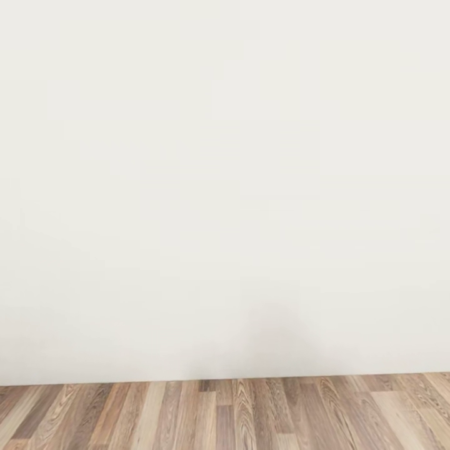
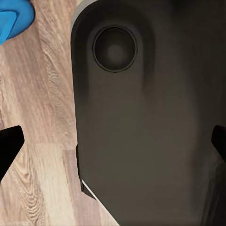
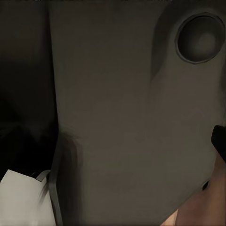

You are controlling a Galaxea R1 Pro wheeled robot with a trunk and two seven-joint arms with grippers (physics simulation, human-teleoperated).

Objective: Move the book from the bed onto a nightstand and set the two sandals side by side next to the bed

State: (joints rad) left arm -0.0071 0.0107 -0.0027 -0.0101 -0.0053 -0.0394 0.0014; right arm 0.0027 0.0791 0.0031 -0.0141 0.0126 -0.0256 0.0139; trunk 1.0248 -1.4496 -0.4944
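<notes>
A piece of a bright blue sandal (image 2: 13, 19) lies on the wood-plank floor (image 2: 37, 94) at the corner of the left wrist view, beside my own dark grey base (image 2: 141, 132). My left gripper (image 2: 113, 146) hangs open over the base and floor, its black fingertips (image 2: 8, 146) at the frame's two sides with nothing between them. My right gripper (image 3: 113, 146) also points down at my dark body (image 3: 122, 108); one black fingertip (image 3: 219, 141) shows at the frame's edge, spread wide. The book, the bed and the nightstand are out of view.
In the head view a plain white wall (image 1: 225, 187) stands close in front, meeting a strip of wood-plank floor (image 1: 225, 415) along the bottom. A pale panel (image 3: 21, 200) shows in a corner of the right wrist view.
</notes>
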